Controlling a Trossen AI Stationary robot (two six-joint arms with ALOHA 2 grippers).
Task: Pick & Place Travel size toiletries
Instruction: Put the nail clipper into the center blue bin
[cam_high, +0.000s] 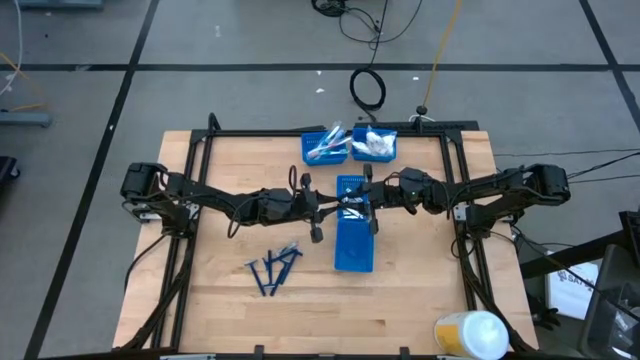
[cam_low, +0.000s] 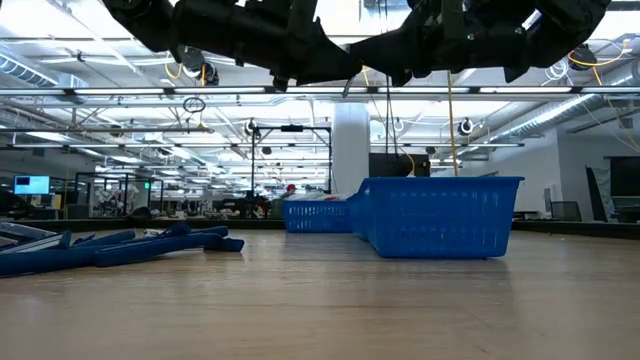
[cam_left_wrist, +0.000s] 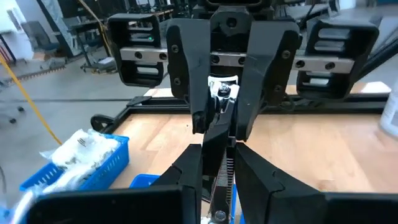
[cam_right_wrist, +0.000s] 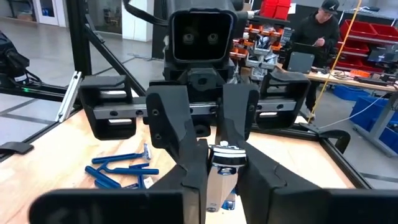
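My two grippers meet fingertip to fingertip over two blue bins standing end to end, in the middle of the table. My left gripper (cam_high: 337, 204) and my right gripper (cam_high: 366, 199) are both shut on one razor, held level between them. Dark blue razors (cam_high: 275, 268) lie flat on the table, near and left of these bins; they also show in the low view (cam_low: 120, 245). At the far edge, one small blue bin (cam_high: 325, 146) holds white and light-blue sticks. Another small bin (cam_high: 375, 145) holds white packets. My left gripper pinches the razor's handle between its two fingers, coming level from the table's left. The razor is lifted clear above the two end-to-end bins. My right gripper pinches the razor near its head between its two fingers, coming level from the table's right. The razor runs along the fingers.
A black frame (cam_high: 330, 131) runs around the work area. A white and yellow bottle (cam_high: 470, 334) lies at the near right corner. The two end-to-end bins stand in the low view (cam_low: 440, 215). A person (cam_right_wrist: 317, 28) sits at a desk beyond the table.
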